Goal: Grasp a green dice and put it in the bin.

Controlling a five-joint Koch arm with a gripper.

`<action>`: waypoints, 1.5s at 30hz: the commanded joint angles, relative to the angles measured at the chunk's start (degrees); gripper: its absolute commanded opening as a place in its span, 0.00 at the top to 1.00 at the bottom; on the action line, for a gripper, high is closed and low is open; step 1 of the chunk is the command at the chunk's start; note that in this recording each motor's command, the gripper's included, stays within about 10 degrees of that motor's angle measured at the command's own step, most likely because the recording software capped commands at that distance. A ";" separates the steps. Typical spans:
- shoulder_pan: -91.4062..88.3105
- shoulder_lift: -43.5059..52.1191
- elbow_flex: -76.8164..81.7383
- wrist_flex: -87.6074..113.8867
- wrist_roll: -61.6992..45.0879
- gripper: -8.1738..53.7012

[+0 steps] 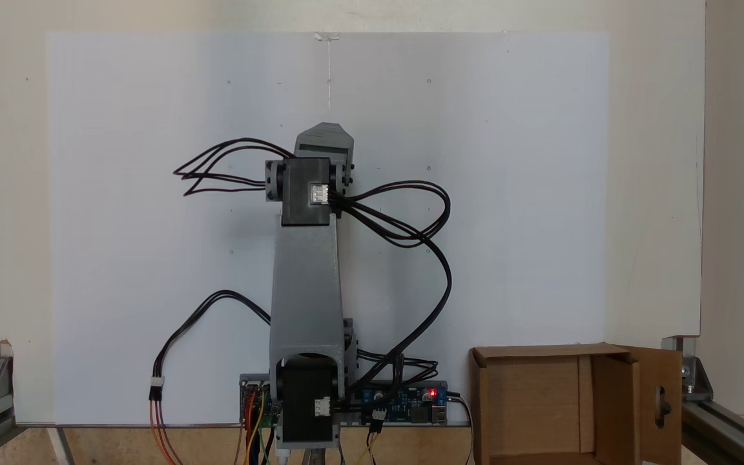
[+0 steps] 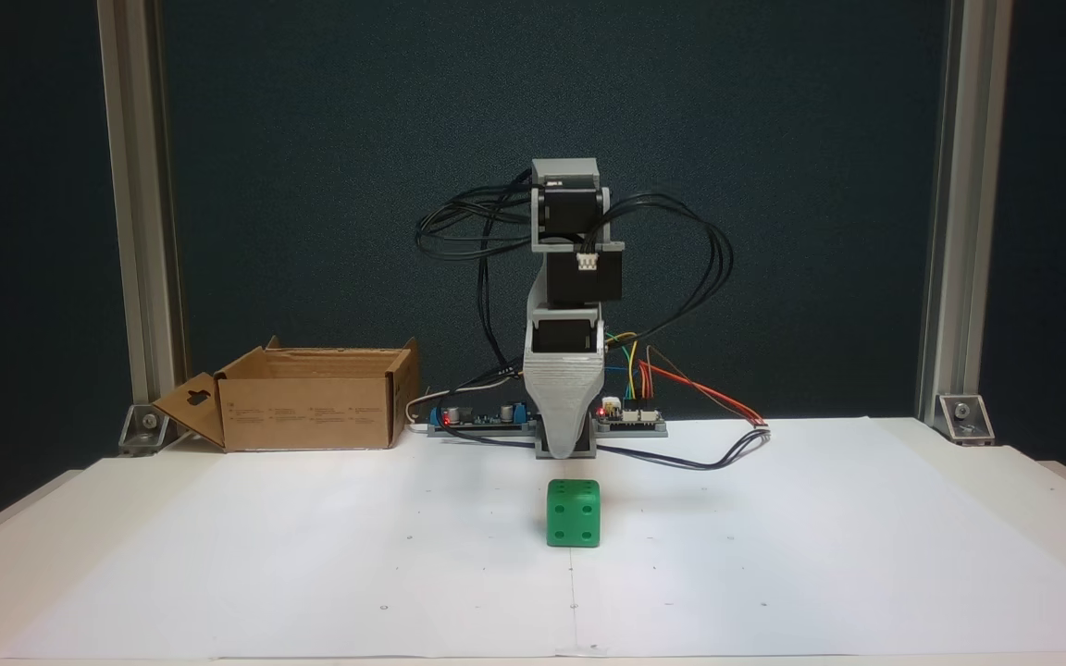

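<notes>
On the tabletop, the dice sits alone near centre, just in front of the folded arm's down-pointing claw; claw state: cannot tell. Bin stands open far left, ready to receive.

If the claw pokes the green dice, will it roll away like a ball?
Probably not. The green dice sits flat on one face on the white paper, so a poke would likely slide or tip it. Its rounded corners might let it tumble once. It looks like hard plastic, so it should stay stiff when squeezed.
</notes>
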 commanded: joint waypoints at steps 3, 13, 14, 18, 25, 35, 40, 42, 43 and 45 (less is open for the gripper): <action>0.00 0.26 1.93 -5.27 2.29 0.16; -0.09 0.18 6.24 -10.28 2.20 0.16; -0.09 0.18 6.50 -10.37 2.20 0.16; 0.00 -0.44 7.12 -10.37 2.29 0.16; 0.00 -1.49 7.82 -12.22 2.37 0.16; -0.09 -4.04 8.79 -15.29 2.29 0.17; -0.09 -5.45 9.32 -17.40 2.37 0.17; -0.09 -6.24 9.40 -18.11 2.37 0.17; -0.09 -6.77 9.40 -18.28 2.37 0.17; 0.00 -7.56 9.40 -18.90 2.29 0.17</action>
